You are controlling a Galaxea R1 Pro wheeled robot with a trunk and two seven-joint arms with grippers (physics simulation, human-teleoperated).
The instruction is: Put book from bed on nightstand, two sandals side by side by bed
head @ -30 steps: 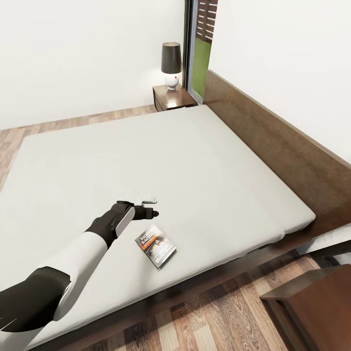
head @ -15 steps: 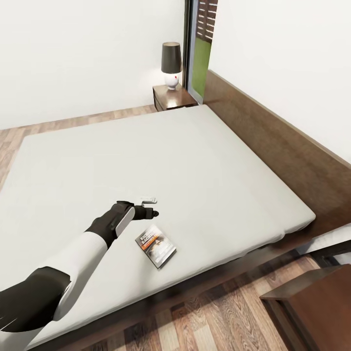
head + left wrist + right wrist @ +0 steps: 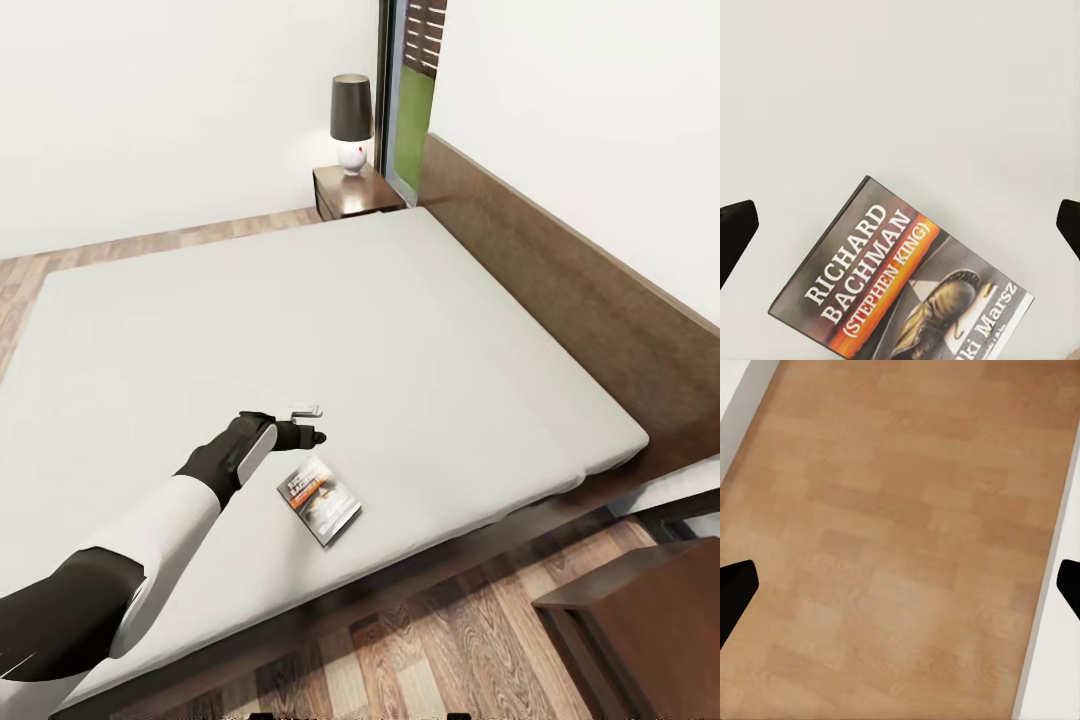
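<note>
White walls and a wood-plank floor (image 3: 430, 650) frame the bedroom, and most of the head view is taken up by the large bed (image 3: 560, 290), its dark-brown headboard running along the right-hand wall and its smooth light-grey mattress (image 3: 300, 310) spread wide. At the far corner, beside the head of the bed, stands a dark-brown nightstand (image 3: 352, 192) with a lamp (image 3: 351, 118) on it, white-bodied under a dark shade; just beyond is a tall black-framed window (image 3: 410, 95) showing green and a strip of brown slats. A second dark-brown cabinet top (image 3: 650, 610) shows at the near right corner, next to the bed's near end. The book (image 3: 319, 501) lies flat on the mattress close to the near edge, its dark cover with an orange band facing up. In the left wrist view the book (image 3: 904, 289) shows white lettering, "RICHARD BACHMAN (STEPHEN KING)", above a picture of a boot. The left arm reaches out over the mattress, and the left gripper (image 3: 308, 424) hovers just beyond the book, near it but apart from it; its jaws are spread wide with nothing between them, the two dark fingertips (image 3: 736, 232) standing at opposite edges of the wrist view. The right gripper (image 3: 900, 589) looks down on bare wood floor (image 3: 900, 525) edged by white strips, its jaws likewise spread and holding nothing.
</note>
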